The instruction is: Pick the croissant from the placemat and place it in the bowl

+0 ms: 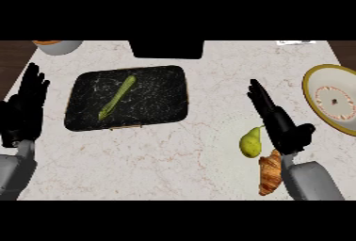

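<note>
Our left hand rests at the left edge of the counter, fingers straight and apart, holding nothing. Just right of it lies the dark placemat, and on it we find a long green vegetable — not the croissant. Further right, a pear stands on the bare counter, with the croissant touching or nearly touching its lower side, partly hidden under our right forearm. The right hand sits just above both, fingers extended and unclenched, gripping nothing. The bowl lies at the far right edge, partly cut off by the view.

Our assessment of risk: the croissant lies behind the palm, so the hand must draw back before closing — a hurried descent could nudge the pear, or catch it instead. We also judge that the forearm could push the croissant toward the counter's near edge.
</note>
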Controlling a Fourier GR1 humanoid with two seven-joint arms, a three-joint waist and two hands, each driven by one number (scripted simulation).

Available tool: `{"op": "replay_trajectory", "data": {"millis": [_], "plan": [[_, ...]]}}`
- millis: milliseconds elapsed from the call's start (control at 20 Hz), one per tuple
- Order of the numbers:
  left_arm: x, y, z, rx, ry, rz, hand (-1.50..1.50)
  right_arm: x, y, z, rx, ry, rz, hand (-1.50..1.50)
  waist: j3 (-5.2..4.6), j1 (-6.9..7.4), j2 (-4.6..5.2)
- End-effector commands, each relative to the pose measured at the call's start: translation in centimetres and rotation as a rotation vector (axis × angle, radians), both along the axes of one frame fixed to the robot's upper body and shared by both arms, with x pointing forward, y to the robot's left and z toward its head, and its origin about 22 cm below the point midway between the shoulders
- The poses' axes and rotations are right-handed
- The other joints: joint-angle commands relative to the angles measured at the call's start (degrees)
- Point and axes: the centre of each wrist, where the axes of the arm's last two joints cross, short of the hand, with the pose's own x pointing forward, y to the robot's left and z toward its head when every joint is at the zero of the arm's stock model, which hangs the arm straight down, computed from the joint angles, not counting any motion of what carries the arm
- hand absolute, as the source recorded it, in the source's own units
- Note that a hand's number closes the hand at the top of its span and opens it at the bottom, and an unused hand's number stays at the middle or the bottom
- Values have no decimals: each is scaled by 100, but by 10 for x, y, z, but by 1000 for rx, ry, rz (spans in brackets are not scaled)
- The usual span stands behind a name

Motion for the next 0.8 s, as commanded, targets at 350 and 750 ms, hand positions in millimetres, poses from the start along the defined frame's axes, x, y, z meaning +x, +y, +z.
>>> {"op": "replay_trajectory", "data": {"millis": [350, 750], "plan": [[-10, -10, 9, 174, -48, -106, 0, -51, -186, 3, -23, -156, -512, 150, 30, -585, -1], [-11, -59, -3, 187, -62, -187, 0, -131, -227, -45, -21, -339, -143, -150, 12, -267, -11]]}}
